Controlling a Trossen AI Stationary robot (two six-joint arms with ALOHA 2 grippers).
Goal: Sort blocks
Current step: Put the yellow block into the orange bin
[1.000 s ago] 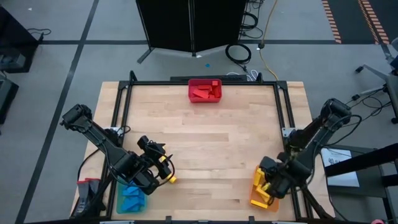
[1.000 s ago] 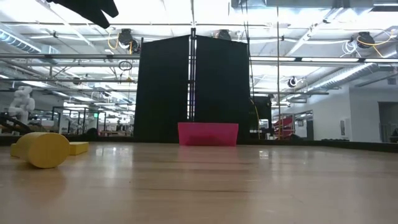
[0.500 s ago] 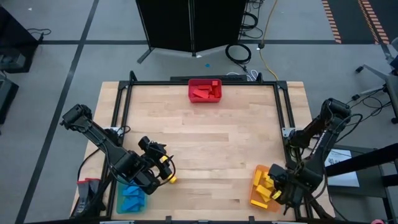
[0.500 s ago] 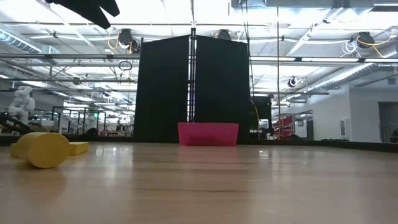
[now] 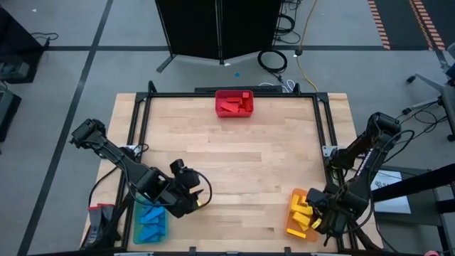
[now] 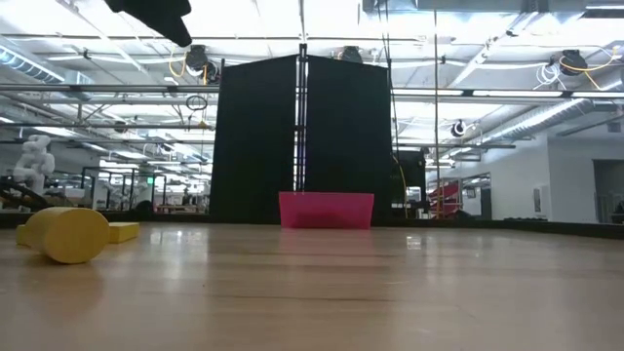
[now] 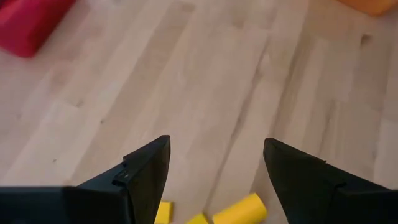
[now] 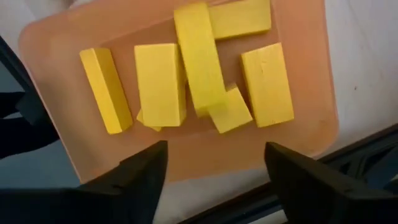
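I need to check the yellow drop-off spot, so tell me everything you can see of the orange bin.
The orange bin is a shallow, translucent, plastic-looking tray with rounded corners, resting at the table's near right corner. It holds only yellow blocks, about six, mostly lying flat, one long block lying across others. The right gripper hangs open just above it, holding nothing. Part of the bin is hidden under the arm in the high view.

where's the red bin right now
In the high view the red bin sits at the middle of the table's far edge, in front of the black panel, with red blocks inside and far from both arms.
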